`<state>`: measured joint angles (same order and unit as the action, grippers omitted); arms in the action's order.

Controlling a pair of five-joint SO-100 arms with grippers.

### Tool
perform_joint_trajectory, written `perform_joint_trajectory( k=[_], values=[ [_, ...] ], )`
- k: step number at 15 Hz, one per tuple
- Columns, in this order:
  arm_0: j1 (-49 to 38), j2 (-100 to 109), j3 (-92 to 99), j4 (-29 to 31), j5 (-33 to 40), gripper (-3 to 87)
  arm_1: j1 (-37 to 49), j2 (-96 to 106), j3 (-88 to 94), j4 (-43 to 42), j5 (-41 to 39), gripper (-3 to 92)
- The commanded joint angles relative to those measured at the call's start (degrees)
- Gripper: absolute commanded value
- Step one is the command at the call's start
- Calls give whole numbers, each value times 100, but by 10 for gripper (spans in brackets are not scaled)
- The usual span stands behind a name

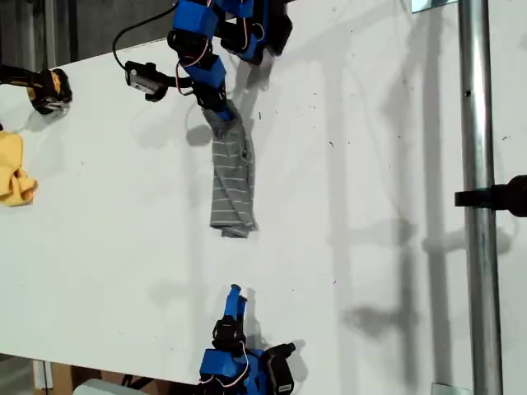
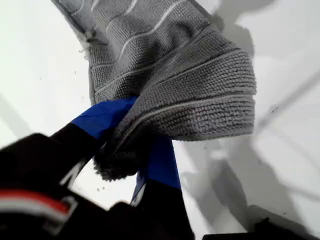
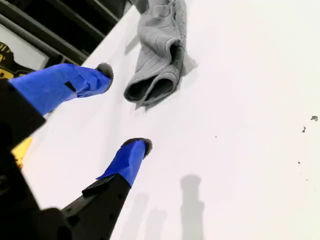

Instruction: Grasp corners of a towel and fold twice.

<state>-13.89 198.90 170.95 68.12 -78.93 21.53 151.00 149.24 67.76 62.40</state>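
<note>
White surface (image 1: 370, 164), nothing near the work area except a yellow cloth (image 1: 15, 169) at the exterior view's left edge, a black-and-yellow tool at its upper left and a metal pole (image 1: 478, 197) down the exterior view's right.

My first hand (image 2: 135, 145) is clamped on one end of the towel (image 1: 231, 177): in the first wrist view grey striped fabric is bunched between the blue fingers (image 2: 102, 117). Can't tell if that's an actual corner or just a fold of edge; the tip is buried in the bunch. The towel itself is a narrow rumpled strip running from that grip, near the top of the exterior view, toward the bottom, its free end rolled over on itself (image 3: 152, 87).

My second hand (image 3: 125, 110) is part open, holding nothing, well apart from that free end and aimed roughly at it.

How I'd do this step well:
- The rolled end hides its corners. Don't pinch the roll as a whole, or the layers get trapped and the fold comes out lumpy.
- Bring the second hand in low with one finger skimming the surface, so it slides under the bottom layer at the edge.
- Keep the first hand shut and give light tension along the strip so the roll opens and a corner shows.
- Check the grab in the second wrist view before lifting.

Risk: soft cloth, so it may slip or drag rather than unroll.
</note>
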Motion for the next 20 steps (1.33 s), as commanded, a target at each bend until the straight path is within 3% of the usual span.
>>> perform_joint_trajectory(
  k=[1, 4, 7, 12, 20],
  values=[
    [-44, 44, -149, -88, 9, 229, -492, 396, 246, 9, 835, -1],
    [-35, 44, -141, -35, 18, 231, -835, 193, -352, 123, 923, -2],
    [-79, 44, -141, -79, 105, 232, -940, -1573, -1626, -729, 545, -2],
    [-44, 44, -158, -26, 88, 232, -958, -3981, -4140, -958, -176, -2],
    [-18, 44, -149, 18, 44, 234, -1099, -7172, -6442, -2232, -747, -2]
  ],
)
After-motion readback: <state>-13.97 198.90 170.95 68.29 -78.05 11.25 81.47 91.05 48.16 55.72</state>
